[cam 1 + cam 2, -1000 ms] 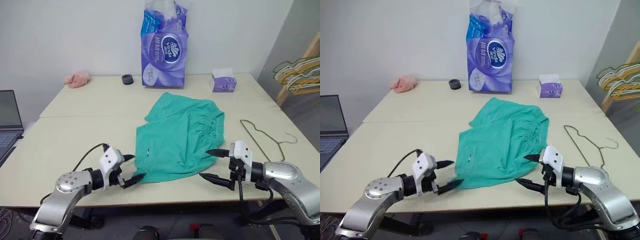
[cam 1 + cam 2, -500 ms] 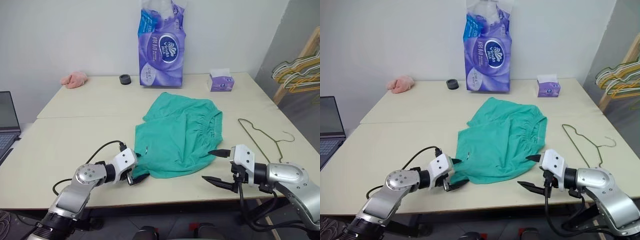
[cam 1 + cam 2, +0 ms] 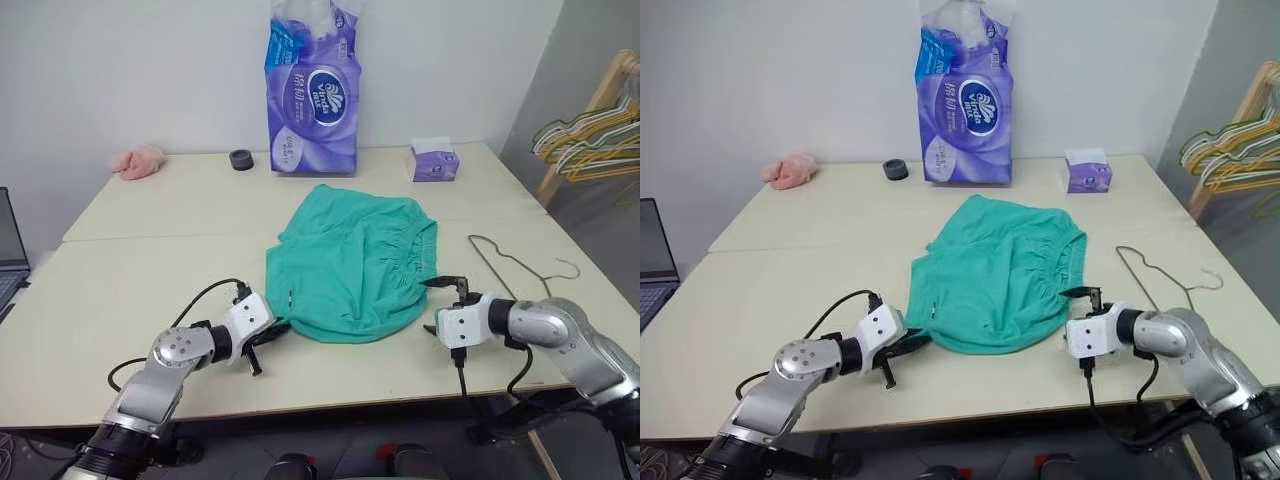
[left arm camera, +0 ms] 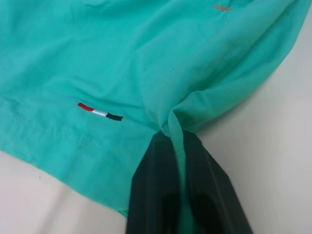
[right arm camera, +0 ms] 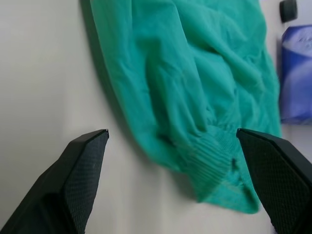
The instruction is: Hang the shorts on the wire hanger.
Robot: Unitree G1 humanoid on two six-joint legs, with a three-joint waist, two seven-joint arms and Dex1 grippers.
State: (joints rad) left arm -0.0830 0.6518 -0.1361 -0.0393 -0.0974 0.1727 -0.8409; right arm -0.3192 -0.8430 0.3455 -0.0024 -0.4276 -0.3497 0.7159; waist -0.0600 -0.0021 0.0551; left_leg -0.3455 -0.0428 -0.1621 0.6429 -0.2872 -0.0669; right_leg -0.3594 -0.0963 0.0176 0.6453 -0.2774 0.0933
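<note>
The teal shorts (image 3: 350,260) lie flat in the middle of the table, with the gathered waistband toward the right. My left gripper (image 3: 272,333) is at their near left corner and is shut on a pinched fold of the hem (image 4: 173,127). The right gripper (image 3: 432,306) stands open just right of the shorts, at the near end of the waistband (image 5: 214,163), with its fingers (image 5: 83,165) spread wide and nothing between them. On the table to the right of that gripper lies the thin wire hanger (image 3: 472,240), flat and apart from the shorts.
A tall purple tissue pack (image 3: 310,90), a small tissue box (image 3: 432,162), a black roll (image 3: 240,158) and a pink fluffy cloth (image 3: 135,160) sit along the far edge. A laptop (image 3: 10,240) is at the left. Coloured hangers (image 3: 585,140) hang at the right.
My left gripper moved onto the shorts' near left corner and shut on the fabric. The right gripper rolled over and moved forward to the waistband, still open. The camera shifted a little.
</note>
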